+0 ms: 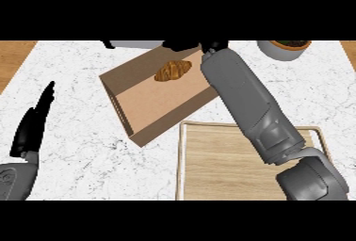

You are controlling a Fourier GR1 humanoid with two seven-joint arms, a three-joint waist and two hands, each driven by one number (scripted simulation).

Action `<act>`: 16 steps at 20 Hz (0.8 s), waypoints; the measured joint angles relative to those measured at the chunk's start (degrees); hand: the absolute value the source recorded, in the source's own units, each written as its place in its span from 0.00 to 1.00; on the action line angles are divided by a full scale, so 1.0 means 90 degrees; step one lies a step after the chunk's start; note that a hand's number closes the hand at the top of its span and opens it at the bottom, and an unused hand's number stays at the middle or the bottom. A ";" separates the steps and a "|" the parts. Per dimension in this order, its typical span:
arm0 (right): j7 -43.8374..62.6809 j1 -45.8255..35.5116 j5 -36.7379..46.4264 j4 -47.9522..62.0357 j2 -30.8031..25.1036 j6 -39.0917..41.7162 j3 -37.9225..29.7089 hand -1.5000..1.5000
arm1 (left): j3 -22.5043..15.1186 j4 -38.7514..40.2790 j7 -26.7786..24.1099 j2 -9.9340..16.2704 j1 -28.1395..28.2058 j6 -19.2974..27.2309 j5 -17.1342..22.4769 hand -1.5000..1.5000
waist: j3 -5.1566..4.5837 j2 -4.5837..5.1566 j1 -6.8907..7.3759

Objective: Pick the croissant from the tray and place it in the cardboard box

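Already the croissant (173, 70) lies inside the cardboard box (149, 107), toward its far end in the upper middle of the frame, and the wooden tray (208, 162) at the lower right shows nothing on its visible boards. Your right arm stretches diagonally over the tray and the box's right edge, with the right robot hand (213, 46) at the top centre, just beyond the box's far corner. Only a dark sliver of it shows under the frame's upper edge, so you cannot tell how far its fingers are spread; it does not appear to have hold of the croissant, which lies apart from it.

Watch the pull-back. The forearm crosses above the box's right wall, so if you lower or sweep it toward yourself, I judge it could catch that wall and skew or drag the box across the worktop (83, 141), perhaps tipping the pastry out. The grey plant pot at the upper right and the dark object (132, 44) at the top left stand near the hand too; a sideways swing could knock either.

Your left robot hand (33, 126) rests at the left edge, fingers straight and holding nothing, well clear.
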 measured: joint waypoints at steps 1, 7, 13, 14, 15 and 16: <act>-0.0150 0.0020 -0.0100 -0.0004 0.0006 -0.0054 -0.0103 0.00 | 0.0027 0.0012 -0.0041 0.0006 0.0050 -0.0005 0.0011 0.50 | 0.0000 -0.0007 -0.0023; -0.0928 0.0470 -0.0617 -0.0224 -0.0399 0.0432 -0.0631 0.00 | 0.0161 -0.0196 -0.0020 0.0056 0.0388 -0.0003 0.0025 0.50 | 0.0002 -0.0093 -0.0259; -0.0969 0.1235 -0.0806 -0.0827 -0.1010 0.0998 -0.0730 0.00 | 0.0340 -0.0333 0.0056 0.0095 0.0628 -0.0014 0.0050 0.50 | 0.0001 -0.0170 -0.0472; -0.0989 0.1407 -0.0833 -0.0972 -0.1106 0.1106 -0.0729 0.00 | 0.0364 -0.0426 0.0001 0.0098 0.0769 -0.0023 0.0060 0.50 | -0.0003 -0.0184 -0.0482; -0.0991 0.1546 -0.0835 -0.1154 -0.1218 0.1285 -0.0684 0.00 | 0.0379 -0.0450 0.0022 0.0068 0.0792 -0.0031 0.0086 0.50 | -0.0012 -0.0203 -0.0500; -0.0963 0.1710 -0.0830 -0.1377 -0.1294 0.1433 -0.0620 0.00 | 0.0394 -0.0516 0.0108 0.0099 0.0811 -0.0070 0.0094 0.50 | -0.0022 -0.0221 -0.0520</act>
